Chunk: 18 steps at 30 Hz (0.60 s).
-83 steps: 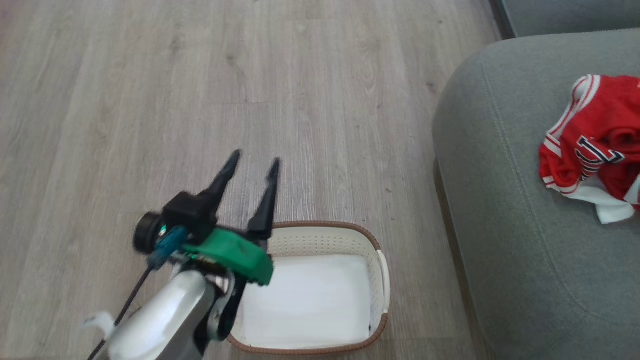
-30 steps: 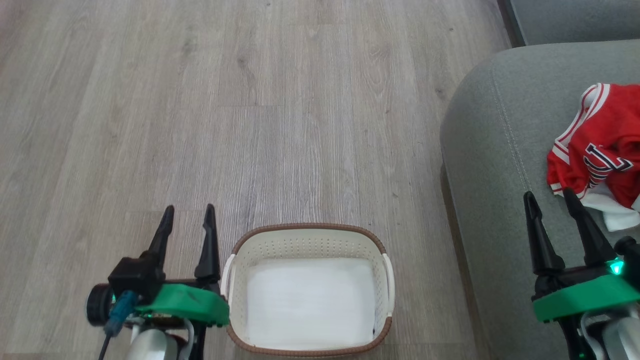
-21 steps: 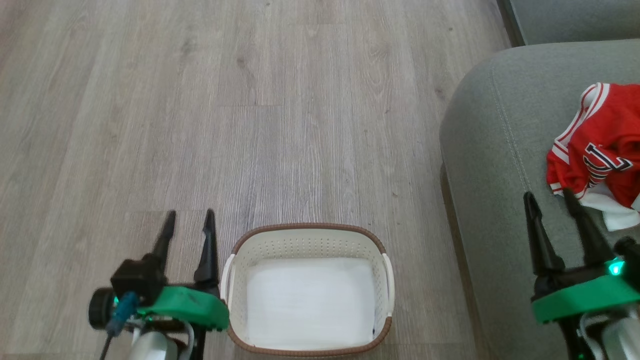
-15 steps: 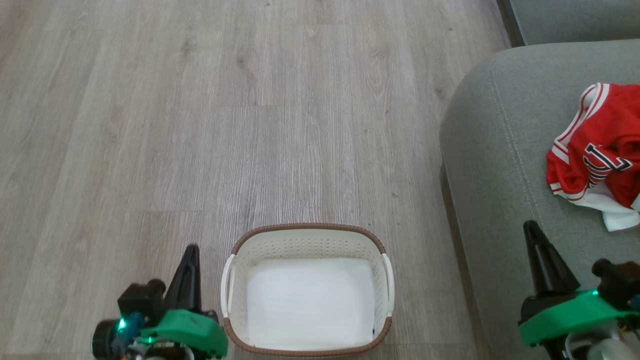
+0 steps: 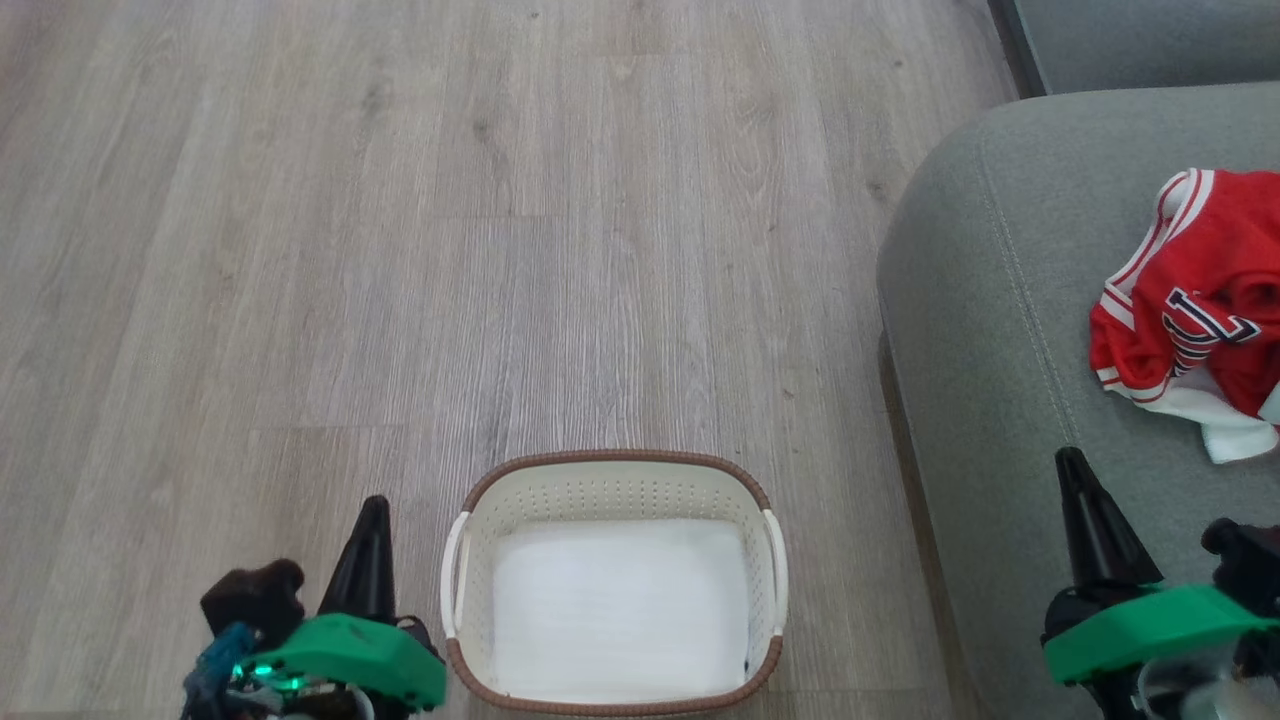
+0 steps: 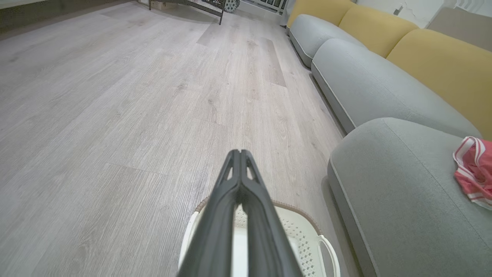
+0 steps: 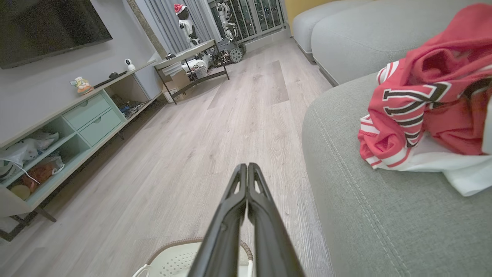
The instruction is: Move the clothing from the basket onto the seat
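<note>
The red clothing with white trim and black lettering lies crumpled on the grey-green seat at the right, also seen as clothing on the seat and as clothing. The cream basket with a brown rim stands on the floor at bottom centre, holding just a flat white sheet. My left gripper is shut and empty beside the basket's left side, its fingers pressed together. My right gripper is shut and empty over the seat, below the clothing, its fingers closed.
Pale wood floor stretches ahead and to the left. More sofa cushions, grey and yellow, run along the right. A low TV cabinet with drawers lines the left wall, and a small metal-legged table stands further off.
Both grippers went from open to shut and drew back toward the bottom of the head view. The clothing and basket stayed where they were.
</note>
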Motion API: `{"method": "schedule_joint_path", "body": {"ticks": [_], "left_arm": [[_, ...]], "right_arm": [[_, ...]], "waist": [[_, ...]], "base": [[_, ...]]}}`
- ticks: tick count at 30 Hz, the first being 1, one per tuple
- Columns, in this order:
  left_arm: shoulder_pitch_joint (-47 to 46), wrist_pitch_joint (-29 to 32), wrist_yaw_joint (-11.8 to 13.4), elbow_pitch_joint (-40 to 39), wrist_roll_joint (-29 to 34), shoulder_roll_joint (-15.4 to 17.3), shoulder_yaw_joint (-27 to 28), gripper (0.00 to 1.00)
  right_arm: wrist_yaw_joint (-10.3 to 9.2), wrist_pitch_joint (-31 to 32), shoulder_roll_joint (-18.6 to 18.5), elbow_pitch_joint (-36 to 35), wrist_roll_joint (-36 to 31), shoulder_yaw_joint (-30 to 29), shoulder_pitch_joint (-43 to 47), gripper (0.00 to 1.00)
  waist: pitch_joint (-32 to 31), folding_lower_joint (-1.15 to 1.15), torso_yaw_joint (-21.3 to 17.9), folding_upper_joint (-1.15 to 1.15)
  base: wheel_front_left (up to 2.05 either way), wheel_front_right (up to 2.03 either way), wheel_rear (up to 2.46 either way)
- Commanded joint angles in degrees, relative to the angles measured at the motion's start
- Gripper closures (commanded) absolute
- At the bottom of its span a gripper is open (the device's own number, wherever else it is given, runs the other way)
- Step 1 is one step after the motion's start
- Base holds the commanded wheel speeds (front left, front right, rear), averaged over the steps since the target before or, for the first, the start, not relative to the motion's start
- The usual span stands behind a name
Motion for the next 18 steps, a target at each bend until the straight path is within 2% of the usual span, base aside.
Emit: {"method": "schedule_joint_path", "body": {"ticks": [1, 18], "left_arm": [[-2.8, 0.1, -0.4, -1.6, -1.1, 0.2, 1.3, 1.00], [-3.5, 2.7, -1.8, -1.6, -12.1, 0.4, 3.4, 1.00]], "right_arm": [[0.00, 0.3, -0.5, -1.5, 1.1, -0.8, -2.5, 1.00], [-0.01, 2.9, 1.0, -0.3, 10.5, -1.8, -3.7, 1.00]], "waist": [[0.0, 0.00, 0.0, 0.00], [-0.4, 0.00, -0.1, 0.00]], "base": [[0.00, 0.00, 0.00], [0.00, 0.00, 0.00]]}}
